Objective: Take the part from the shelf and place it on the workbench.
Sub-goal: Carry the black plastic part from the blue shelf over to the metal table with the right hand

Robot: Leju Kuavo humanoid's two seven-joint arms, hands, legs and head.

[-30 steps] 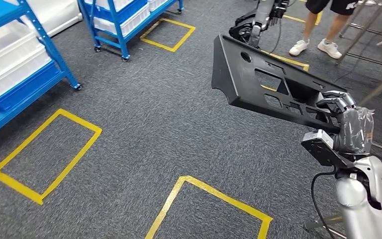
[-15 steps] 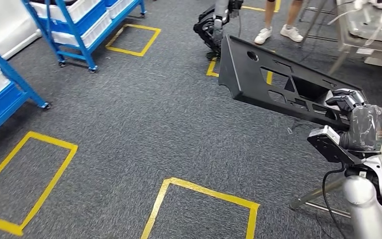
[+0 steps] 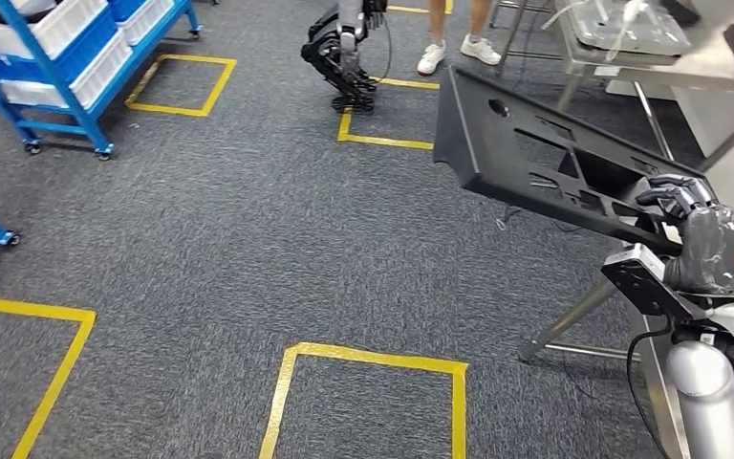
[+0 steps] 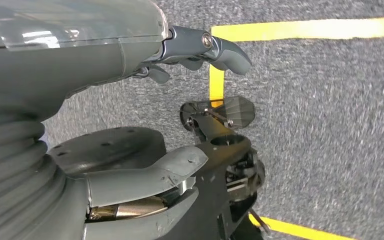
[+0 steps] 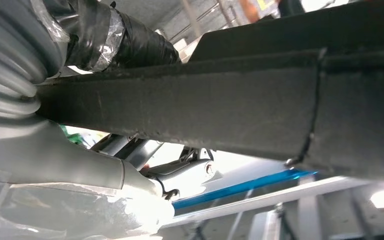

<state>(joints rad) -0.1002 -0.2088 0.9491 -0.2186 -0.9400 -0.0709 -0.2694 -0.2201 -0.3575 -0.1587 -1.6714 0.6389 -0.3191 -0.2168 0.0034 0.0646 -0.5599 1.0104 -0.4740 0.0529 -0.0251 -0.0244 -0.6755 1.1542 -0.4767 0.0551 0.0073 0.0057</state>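
The part (image 3: 526,143) is a long black plastic panel with several cut-outs, held up over the carpet at the right of the head view. My right hand (image 3: 696,229) grips its near end, fingers curled over the top edge. In the right wrist view the panel (image 5: 260,100) runs across the picture with my taped fingers (image 5: 125,42) wrapped on it. The metal workbench (image 3: 664,76) stands at the far right, beyond the panel. My left hand (image 4: 110,65) hangs over the floor, fingers apart, holding nothing.
A blue shelf cart (image 3: 67,67) with white bins stands at the far left. Another robot (image 3: 342,53) crouches ahead, with a person's feet (image 3: 449,53) beside it. Yellow tape squares (image 3: 363,361) mark the grey carpet. A slanted workbench leg (image 3: 573,320) is near my right side.
The whole view has swung to the right: the blue shelves slid off to the left and the workbench came in at the right. My right hand still holds the panel the same way.
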